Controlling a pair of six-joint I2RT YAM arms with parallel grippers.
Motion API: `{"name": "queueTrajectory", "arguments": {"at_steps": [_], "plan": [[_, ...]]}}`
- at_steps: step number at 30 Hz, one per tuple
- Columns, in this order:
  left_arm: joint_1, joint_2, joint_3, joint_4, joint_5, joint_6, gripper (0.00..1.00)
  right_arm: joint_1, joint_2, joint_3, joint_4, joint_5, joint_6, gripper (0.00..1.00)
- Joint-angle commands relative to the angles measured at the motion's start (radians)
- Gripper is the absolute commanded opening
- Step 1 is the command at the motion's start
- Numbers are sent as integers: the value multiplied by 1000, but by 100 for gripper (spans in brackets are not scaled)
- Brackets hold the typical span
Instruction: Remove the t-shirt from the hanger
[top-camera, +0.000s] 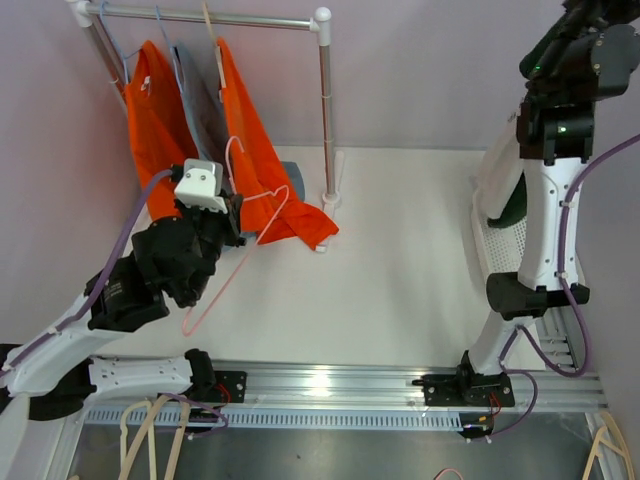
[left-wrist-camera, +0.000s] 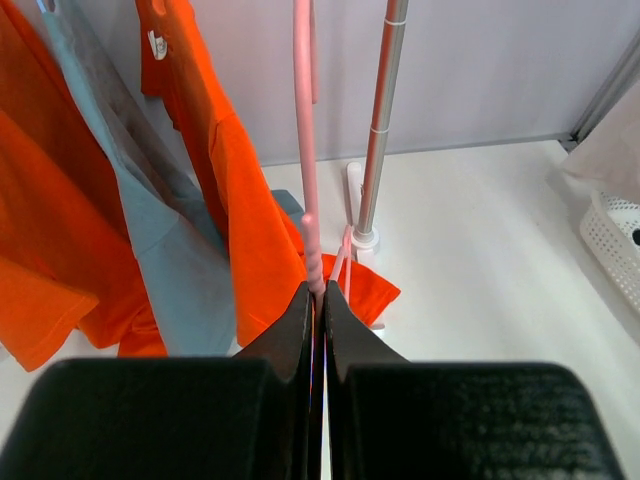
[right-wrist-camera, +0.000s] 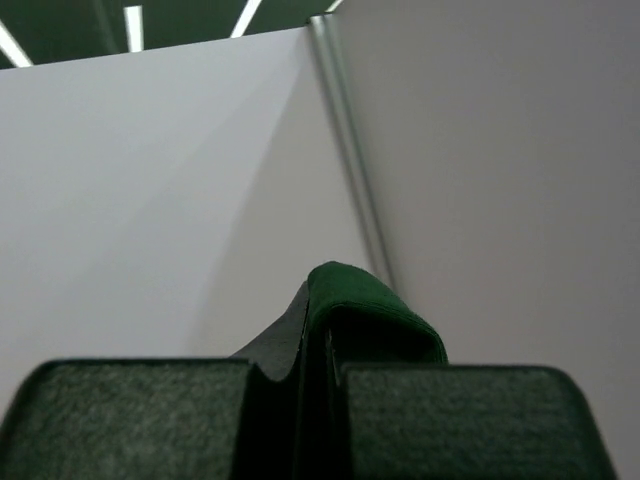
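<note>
My left gripper is shut on a thin pink hanger that slants down over the table, empty of cloth. In the left wrist view the fingertips pinch the pink hanger's rod. Beside it an orange t-shirt hangs from the rack, its hem lying on the table. My right gripper points upward, shut on a fold of dark green t-shirt. The right arm is raised at the far right. Dark green cloth shows below it, by the basket.
A metal clothes rack stands at the back left with another orange shirt and a grey-blue shirt on hangers. A white perforated basket sits at the right. Spare hangers lie below the near rail.
</note>
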Motion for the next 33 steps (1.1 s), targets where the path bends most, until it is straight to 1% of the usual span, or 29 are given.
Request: {"name": "queueTrajectory", "arguments": {"at_steps": [1, 2, 4, 6, 7, 8, 9, 10, 11, 13, 14, 16, 17, 19, 20, 22, 23, 24, 25, 26, 27, 28, 29, 30, 33], "plan": [[-7, -10, -22, 72, -10, 35, 1, -147, -40, -3, 64, 33, 135, 0], [-7, -16, -27, 86, -9, 41, 1, -188, -43, -13, 9, 42, 173, 0], [-1, -19, -48, 114, -4, 52, 1, -224, -77, -114, -20, 127, 221, 0], [7, -19, -53, 117, 10, 47, 1, -230, -140, -220, -61, 184, 244, 0], [15, -18, -53, 117, 17, 43, 1, -230, -166, -344, -69, 209, 248, 0], [36, -16, -52, 117, 39, 38, 1, -230, -195, -409, -113, 220, 311, 0], [51, -13, -43, 118, 56, 29, 1, -230, -258, -475, -140, 227, 345, 0], [73, -11, -41, 123, 80, 26, 1, -230, -292, -636, -152, 235, 374, 0], [125, -8, -30, 126, 137, 20, 1, -232, -327, -723, -175, 238, 453, 0], [180, 13, -10, 138, 192, 10, 1, -232, -414, -893, -195, 233, 520, 0], [228, 24, 2, 140, 209, 10, 1, -232, -434, -1041, -230, 218, 561, 0], [256, 68, 62, 134, 212, 19, 1, -232, -453, -1176, -258, 200, 650, 0], [268, 85, 91, 125, 211, 19, 1, -232, -447, -1286, -273, 207, 681, 0], [271, 122, 114, 132, 241, 38, 1, -252, -418, -1369, -290, 197, 765, 0], [271, 134, 150, 144, 246, 44, 1, -265, -377, -1391, -347, 178, 799, 0], [271, 163, 168, 178, 251, 78, 1, -323, -335, -1435, -404, 93, 904, 0], [273, 177, 203, 197, 251, 93, 1, -344, -297, -1451, -411, 44, 914, 0], [276, 189, 218, 227, 251, 120, 1, -360, -278, -1468, -413, -46, 916, 0], [283, 205, 231, 241, 275, 127, 1, -379, -260, -1466, -418, -75, 916, 2], [305, 229, 258, 255, 287, 125, 1, -381, -242, -1457, -440, -89, 908, 12], [317, 243, 276, 279, 298, 157, 1, -382, -219, -1424, -460, -75, 907, 15], [353, 255, 286, 284, 326, 154, 1, -381, -215, -1405, -477, -60, 904, 22], [369, 287, 306, 284, 333, 148, 1, -379, -217, -1388, -509, -38, 902, 64], [381, 306, 344, 260, 341, 138, 1, -378, -240, -1371, -513, -18, 884, 84], [404, 351, 373, 282, 332, 170, 1, -378, -281, -1273, -548, 29, 822, 85]]}}
